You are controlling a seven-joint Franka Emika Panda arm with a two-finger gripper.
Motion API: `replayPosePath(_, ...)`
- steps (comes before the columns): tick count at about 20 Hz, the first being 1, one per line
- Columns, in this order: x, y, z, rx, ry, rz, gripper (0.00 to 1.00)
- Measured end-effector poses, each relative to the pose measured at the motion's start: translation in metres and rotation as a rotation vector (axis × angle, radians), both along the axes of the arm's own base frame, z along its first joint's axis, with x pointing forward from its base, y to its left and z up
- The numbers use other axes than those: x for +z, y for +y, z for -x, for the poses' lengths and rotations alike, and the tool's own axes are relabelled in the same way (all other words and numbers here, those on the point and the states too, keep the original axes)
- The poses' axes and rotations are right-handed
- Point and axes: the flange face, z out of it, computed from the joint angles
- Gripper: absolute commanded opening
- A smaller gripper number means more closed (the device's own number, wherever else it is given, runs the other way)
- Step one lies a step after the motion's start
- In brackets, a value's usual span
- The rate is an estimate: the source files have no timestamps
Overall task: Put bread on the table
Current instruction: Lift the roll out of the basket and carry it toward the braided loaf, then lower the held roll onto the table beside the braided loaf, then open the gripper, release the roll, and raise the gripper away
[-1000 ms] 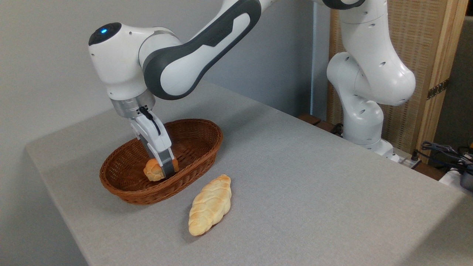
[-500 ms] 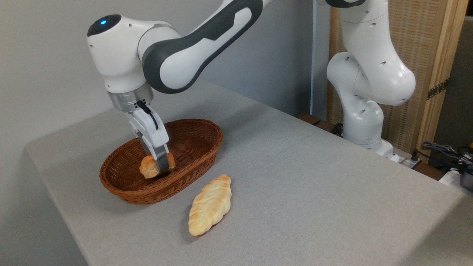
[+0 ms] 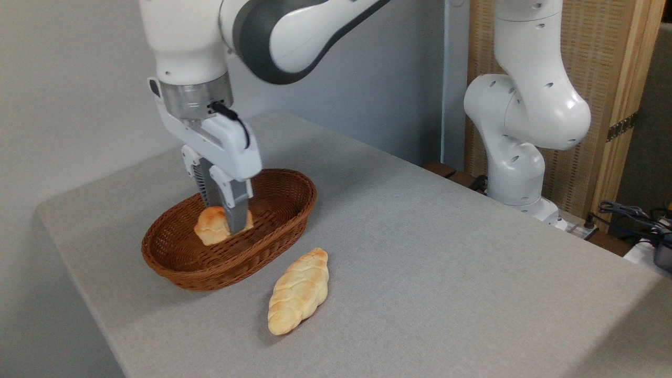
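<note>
gripper (image 3: 227, 227) points straight down over the wicker basket (image 3: 273, 231), fingers closed onto the bread (image 3: 211, 227). near finger (image 3: 236, 212) sits across the front of the bun, far finger mostly visible, only its tip hidden behind it. gap between them is about the bun's width, nothing else in the grip.

bread is a small round bun, orange-brown on top, paler on the left side. it sits inside the basket's outline, left of centre, its top below the far rim in the picture. cannot tell if its underside touches the basket floor or hangs just clear; the near rim hides the bottom edge.

basket is brown, oval, long axis running near-left to far-right, on the left part of the table (image 3: 446, 252). table is covered in light grey cloth, rounded corner at far left.

braided loaf (image 3: 298, 291) lies flat on the table just near-right of the basket, close to its rim but not touching, long axis pointing roughly from near to far. paler yellow than the bun.

arm base (image 3: 517, 178) stands at the far right edge of the table, well apart from the basket. cables (image 3: 630, 215) at far right, off the table. wood and woven panel (image 3: 604, 79) behind the base.
</note>
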Motion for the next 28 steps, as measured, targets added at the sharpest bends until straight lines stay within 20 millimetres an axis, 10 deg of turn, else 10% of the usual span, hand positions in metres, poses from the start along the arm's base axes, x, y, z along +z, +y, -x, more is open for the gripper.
replayPosePath(4, 0.003, 0.061, -0.001, 0.018, 0.017, -0.014, 0.59)
replayPosePath(8, -0.009, 0.129, 0.000, 0.001, 0.041, -0.027, 0.89)
replayPosePath(12, -0.038, 0.162, 0.010, -0.071, 0.101, -0.087, 1.00)
replayPosePath(20, -0.074, 0.162, 0.010, -0.099, 0.178, -0.096, 1.00)
replayPosePath(28, -0.068, 0.158, 0.008, -0.106, 0.162, -0.099, 1.00)
